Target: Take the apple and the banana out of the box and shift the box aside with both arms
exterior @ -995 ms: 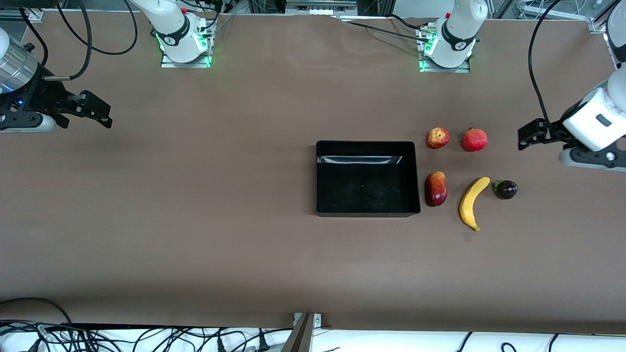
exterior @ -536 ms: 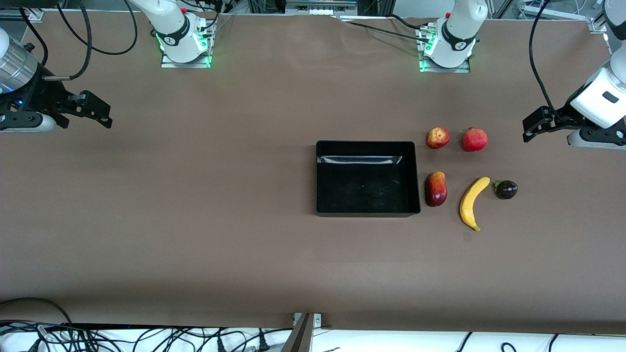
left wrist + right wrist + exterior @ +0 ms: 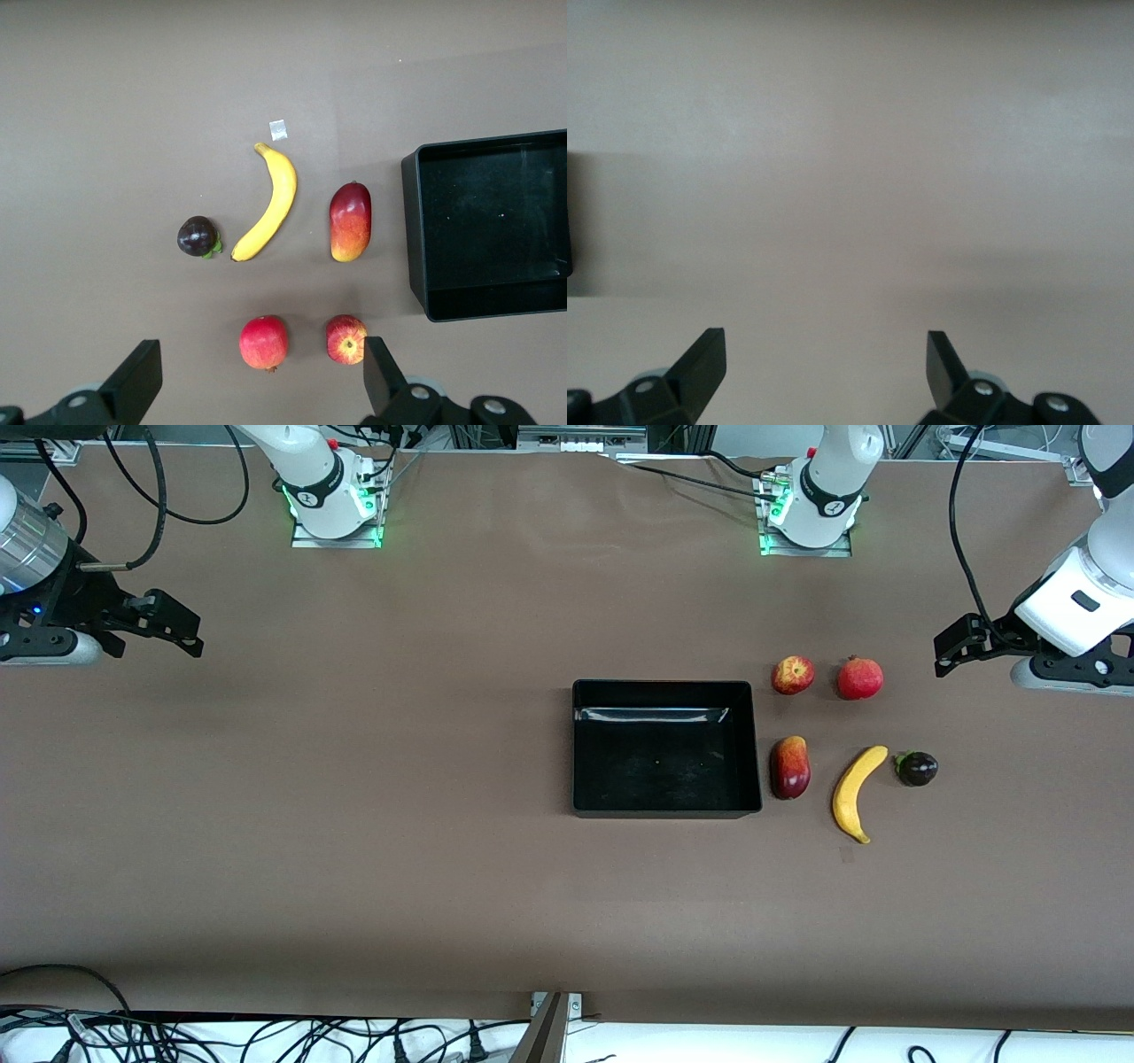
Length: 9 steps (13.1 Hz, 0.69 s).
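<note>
The black tray (image 3: 664, 772) lies near the table's middle and shows in the left wrist view (image 3: 496, 221). The yellow banana (image 3: 855, 792) (image 3: 270, 212) and the small red-and-yellow apple (image 3: 792, 675) (image 3: 345, 339) lie beside the tray toward the left arm's end, the apple farther from the front camera. My left gripper (image 3: 948, 655) (image 3: 259, 376) is open and empty, up in the air over bare table at the left arm's end. My right gripper (image 3: 180, 627) (image 3: 824, 363) is open and empty over bare table at the right arm's end and waits.
A red pomegranate (image 3: 859, 678) (image 3: 264, 342) lies beside the apple. A red-yellow mango (image 3: 789, 767) (image 3: 351, 221) lies between tray and banana. A dark mangosteen (image 3: 916, 768) (image 3: 198, 236) lies beside the banana. Cables run along the table's front edge.
My left gripper has moved toward the robots' bases and then slightly toward the fruits. The right arm and the objects have not moved.
</note>
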### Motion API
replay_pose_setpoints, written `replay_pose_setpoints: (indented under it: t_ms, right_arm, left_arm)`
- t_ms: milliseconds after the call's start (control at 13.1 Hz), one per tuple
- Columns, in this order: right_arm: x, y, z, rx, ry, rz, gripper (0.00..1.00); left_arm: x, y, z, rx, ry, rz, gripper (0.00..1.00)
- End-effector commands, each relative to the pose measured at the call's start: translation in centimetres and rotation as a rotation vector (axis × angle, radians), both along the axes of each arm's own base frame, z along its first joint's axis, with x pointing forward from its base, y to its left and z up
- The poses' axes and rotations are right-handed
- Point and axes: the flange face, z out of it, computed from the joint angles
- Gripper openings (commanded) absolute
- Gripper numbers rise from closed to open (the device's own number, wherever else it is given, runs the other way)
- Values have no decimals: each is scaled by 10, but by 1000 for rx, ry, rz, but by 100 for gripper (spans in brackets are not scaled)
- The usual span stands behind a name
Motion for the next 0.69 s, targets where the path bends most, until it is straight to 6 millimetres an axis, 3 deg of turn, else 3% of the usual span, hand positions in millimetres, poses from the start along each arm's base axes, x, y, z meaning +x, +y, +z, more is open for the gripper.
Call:
replay_pose_setpoints:
  t_ms: [0, 153, 306, 383, 459, 536, 613]
  right_arm:
    - [-1, 1, 5, -9, 1, -8, 100]
    - [10, 6, -5, 9, -15, -2, 100]
    - [15, 42, -20, 17, -5, 46, 100]
    - [16, 70, -38, -3, 22, 105, 100]
    - [21, 102, -69, -25, 75, 155, 100]
    - [22, 121, -101, -40, 138, 192, 100]
    - [23, 137, -116, -39, 158, 224, 100]
  left_arm:
    - [-10, -1, 4, -3, 24, 4, 100]
    - [-11, 8, 3, -3, 35, 23, 100]
    - [-10, 10, 2, -3, 36, 24, 100]
    - [-10, 7, 3, -1, 33, 18, 100]
    - [-10, 6, 6, -1, 29, 17, 100]
    - [-7, 6, 4, -1, 27, 15, 100]
    - [-4, 5, -3, 0, 39, 15, 100]
